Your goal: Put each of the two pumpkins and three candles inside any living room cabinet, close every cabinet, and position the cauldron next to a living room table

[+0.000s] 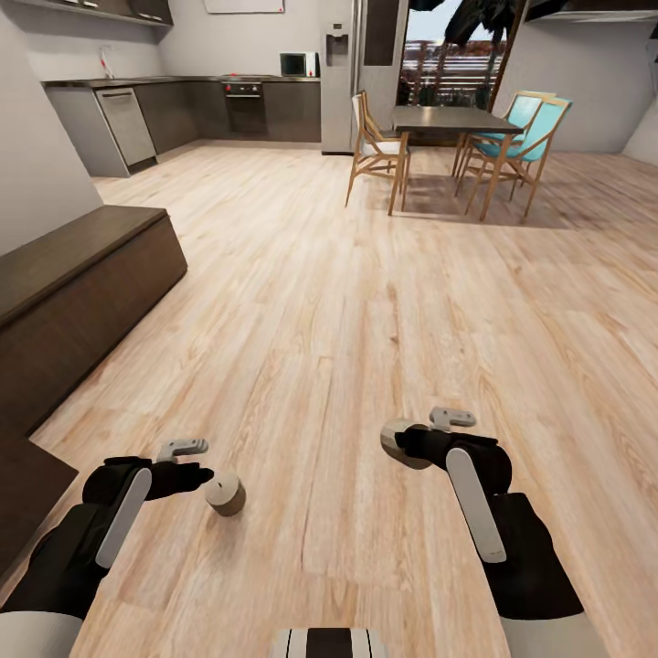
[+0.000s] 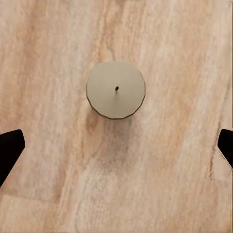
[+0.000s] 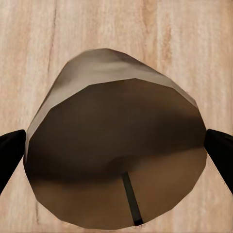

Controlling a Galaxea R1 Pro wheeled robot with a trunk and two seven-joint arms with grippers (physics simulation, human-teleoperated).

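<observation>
So one candle (image 1: 225, 493) stands upright on the wooden floor (image 1: 366, 302), just beside the left tool (image 1: 187, 464), whose fingers are spread apart. In the left wrist view the candle (image 2: 116, 90) sits between the two dark fingertips (image 2: 9, 150) but further out along them, pale top and wick facing the camera, nothing touching it. A second candle (image 1: 399, 442) is clamped in the right tool (image 1: 416, 437); the right wrist view has it (image 3: 116, 160) wedged between both pads, tipped over with the wick toward the lens. The dark brown cabinet (image 1: 82, 292) runs along the left wall, near but not within reach, its fronts apparently shut. Off in the back there's a dining table (image 1: 452, 119) with chairs. My guess at the step: grab the floor candle with the free arm. To do it well I'd push the left tool forward until the candle is centred between the pads, drop low so they meet the side wall and not the rim, then close gently. It's short and stubby, so a nudge from one finger could topple it or roll it away.
</observation>
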